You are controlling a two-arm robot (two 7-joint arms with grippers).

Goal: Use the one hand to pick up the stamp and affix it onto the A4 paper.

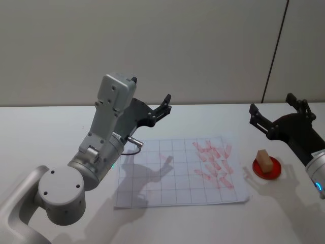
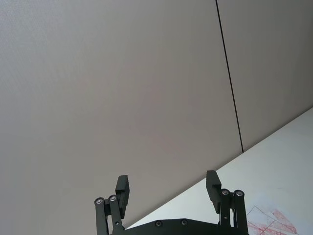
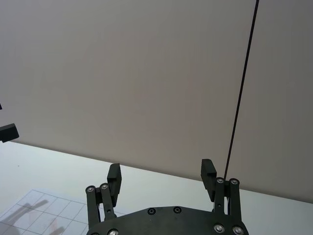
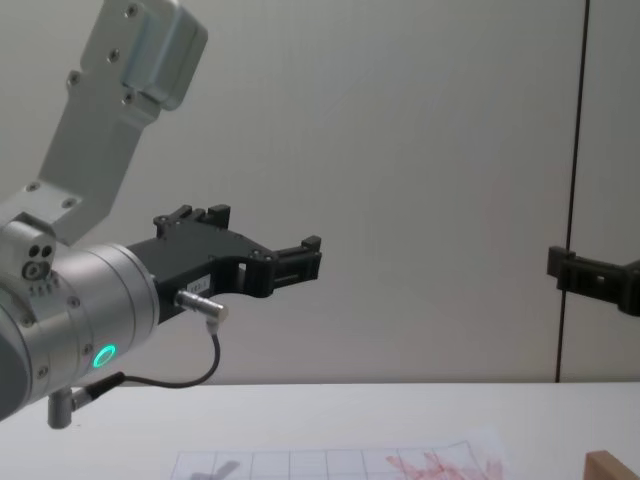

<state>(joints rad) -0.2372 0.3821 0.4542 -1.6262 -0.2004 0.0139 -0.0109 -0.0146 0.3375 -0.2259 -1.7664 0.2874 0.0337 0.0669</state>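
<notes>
The stamp [image 1: 263,159], a small light-brown wooden block, stands upright on a round red ink pad [image 1: 274,172] right of the A4 paper [image 1: 177,175]. The gridded white sheet carries red stamped smudges on its right half. My right gripper [image 1: 274,109] hovers open and empty above and behind the stamp, well off the table; its two fingers stand wide apart in the right wrist view [image 3: 161,171]. My left gripper [image 1: 163,108] is raised over the paper's far edge, also open and empty [image 2: 167,183]. In the chest view the stamp's top [image 4: 610,465] shows at the lower right.
A white table [image 1: 45,132] runs back to a plain beige wall with a dark vertical seam [image 1: 274,51]. The bulky left arm [image 1: 101,147] with its black cable looms over the paper's left side.
</notes>
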